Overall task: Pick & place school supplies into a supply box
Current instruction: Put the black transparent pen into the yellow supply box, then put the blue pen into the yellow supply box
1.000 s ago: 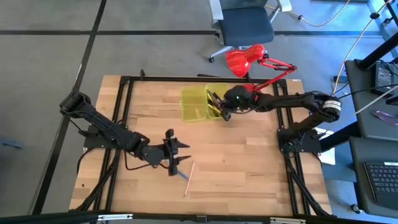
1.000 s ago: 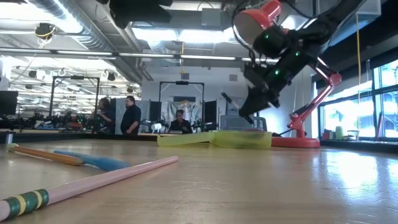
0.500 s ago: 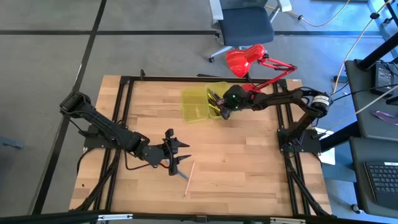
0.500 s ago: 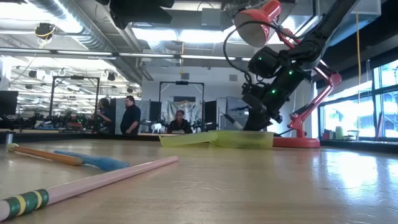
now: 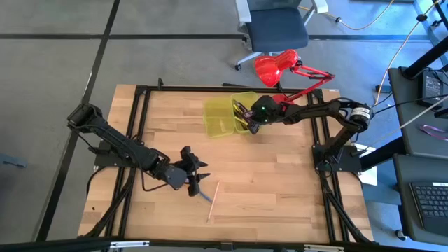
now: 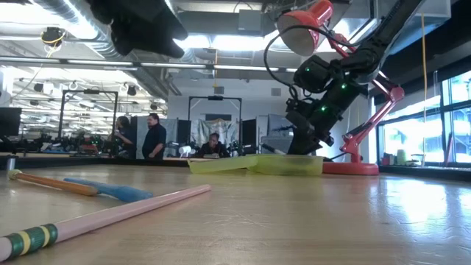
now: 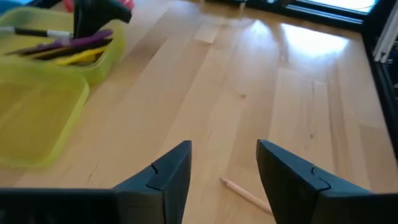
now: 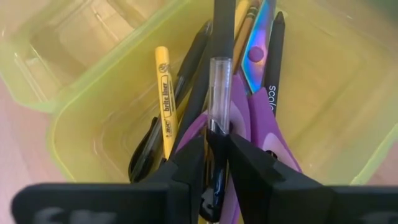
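The yellow-green supply box (image 5: 225,116) lies open near the table's far edge. Its right half (image 8: 323,106) holds purple-handled scissors (image 8: 249,112), a yellow pen (image 8: 165,99) and black pens. My right gripper (image 5: 249,124) (image 8: 217,163) is low over that half, opening around a clear-barrelled black pen (image 8: 219,74). My left gripper (image 5: 194,176) (image 7: 224,171) hangs open near the table's near side. Just beyond it a pink pencil (image 5: 213,201), a blue pen (image 5: 205,197) and an orange pencil (image 6: 51,182) lie flat on the wood. My right gripper is letting go of the pen's clear barrel (image 8: 217,127) between its two fingers, close to the pen's back end. The fingers lie along the pen and slant down from the table's right. The pen's black front part (image 8: 222,25) reaches out over the scissors; whether it touches them, I cannot tell.
A red desk lamp (image 5: 276,68) stands at the far edge right behind the box, with its arm (image 6: 372,118) beside my right gripper. Bare wood (image 5: 280,182) spreads between the box and the near edge. People stand in the room beyond the table.
My right gripper has come down with the pen into the box's right half and shifted slightly toward the table's left, starting to open. My left gripper has shifted a little toward the table's left edge. The pencils on the table have not moved.
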Available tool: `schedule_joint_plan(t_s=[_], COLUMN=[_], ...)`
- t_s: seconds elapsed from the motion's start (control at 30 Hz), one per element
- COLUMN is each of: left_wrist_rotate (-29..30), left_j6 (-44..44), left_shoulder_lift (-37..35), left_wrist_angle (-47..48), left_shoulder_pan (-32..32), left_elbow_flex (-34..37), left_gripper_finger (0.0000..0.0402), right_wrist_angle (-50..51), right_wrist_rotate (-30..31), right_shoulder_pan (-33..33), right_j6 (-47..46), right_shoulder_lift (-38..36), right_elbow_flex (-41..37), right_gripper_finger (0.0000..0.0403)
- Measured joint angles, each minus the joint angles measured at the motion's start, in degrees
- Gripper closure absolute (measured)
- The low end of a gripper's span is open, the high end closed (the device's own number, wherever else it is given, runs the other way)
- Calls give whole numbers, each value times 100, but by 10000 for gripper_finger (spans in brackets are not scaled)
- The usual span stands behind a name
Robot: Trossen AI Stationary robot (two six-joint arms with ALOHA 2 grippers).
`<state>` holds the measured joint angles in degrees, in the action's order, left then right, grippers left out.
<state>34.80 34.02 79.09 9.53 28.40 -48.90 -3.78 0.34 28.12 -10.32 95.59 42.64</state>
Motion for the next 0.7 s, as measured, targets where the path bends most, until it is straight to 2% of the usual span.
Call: schedule_joint_plan(t_s=[0.47, 0.7], left_wrist_rotate=[75, 164], left_j6=[81, 81], left_shoulder_lift=[0, 0], left_wrist_angle=[66, 99], left_shoulder_pan=[0, 0], left_elbow_flex=[0, 0], left_gripper_finger=[233, 233], right_wrist_angle=[-231, -92], right_wrist_rotate=[20, 1], right_shoulder_pan=[2, 0], right_j6=[17, 166], right_shoulder_lift=[-545, -562], right_elbow_flex=[-20, -19], right_gripper_finger=[317, 317])
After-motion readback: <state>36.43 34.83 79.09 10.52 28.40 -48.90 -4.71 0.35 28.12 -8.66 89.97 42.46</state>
